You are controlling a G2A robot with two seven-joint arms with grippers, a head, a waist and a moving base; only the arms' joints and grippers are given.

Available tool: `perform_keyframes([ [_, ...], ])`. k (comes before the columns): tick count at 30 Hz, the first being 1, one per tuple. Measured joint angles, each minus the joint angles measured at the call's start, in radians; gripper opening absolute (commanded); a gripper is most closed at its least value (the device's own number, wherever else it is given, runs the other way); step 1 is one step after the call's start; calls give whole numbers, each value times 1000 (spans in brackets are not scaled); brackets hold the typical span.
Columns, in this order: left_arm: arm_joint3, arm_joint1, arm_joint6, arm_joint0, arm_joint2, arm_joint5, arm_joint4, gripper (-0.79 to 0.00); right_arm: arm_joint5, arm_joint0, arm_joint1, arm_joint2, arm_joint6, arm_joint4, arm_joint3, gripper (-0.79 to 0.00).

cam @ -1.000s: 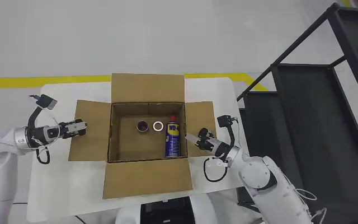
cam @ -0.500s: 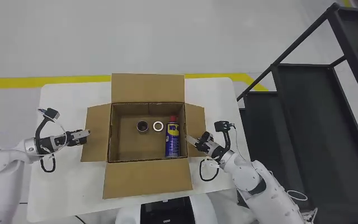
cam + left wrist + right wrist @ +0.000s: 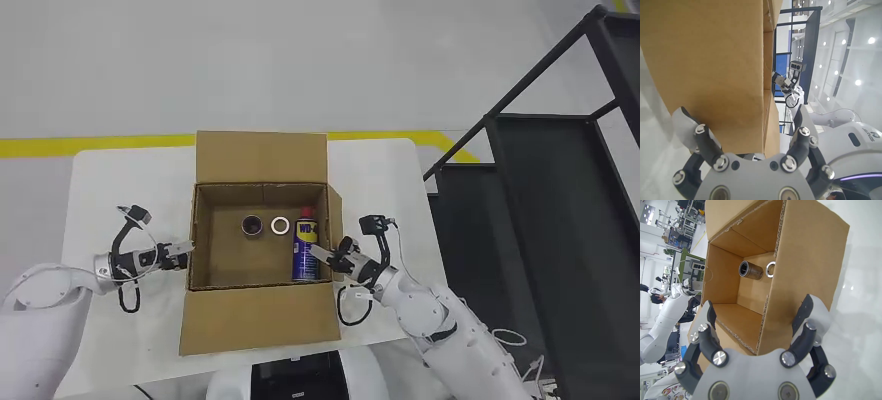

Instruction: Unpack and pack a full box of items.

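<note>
An open cardboard box [image 3: 262,155] stands mid-table. On its floor are a dark metal cylinder [image 3: 254,227], a silver ring [image 3: 281,226] and a blue-and-yellow spray can [image 3: 305,250]. My left gripper [image 3: 184,251] is at the box's left side flap [image 3: 706,66], which is folded down against the outside of the box; the jaws are open and straddle the flap's lower edge [image 3: 743,121]. My right gripper [image 3: 323,251] is open at the right side flap [image 3: 806,256], one finger inside the box and one outside [image 3: 760,311]. The right wrist view looks into the box at the cylinder [image 3: 750,270] and the ring [image 3: 770,269].
The back flap and the front flap [image 3: 255,320] lie folded outward on the white table [image 3: 110,180]. A black metal frame with steps [image 3: 540,180] stands close to the table's right side. A yellow floor line [image 3: 100,146] runs behind the table.
Both grippers have moved inward to the box sides. The left and right flaps, spread outward a second ago, are now folded down against the outside of the box walls.
</note>
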Motion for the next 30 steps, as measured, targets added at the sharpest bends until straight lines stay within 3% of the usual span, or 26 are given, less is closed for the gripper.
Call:
perform_keyframes([
  [7,30,7,25,-17,-19,-23,1,0,33,-9,4,35,-8,-32,-31,0],
  [12,17,26,41,-16,-97,-38,-7,0,52,-46,14,95,6,-64,-123,0],
  [18,-62,47,70,18,-205,-41,-38,0,6,-36,16,94,51,-49,-212,0],
  [24,-128,57,120,61,-300,-56,-135,0,-9,72,4,-5,121,-56,-189,0],
  [30,-174,67,94,104,-361,-53,-187,0,108,251,-23,-155,286,-51,-103,0],
])
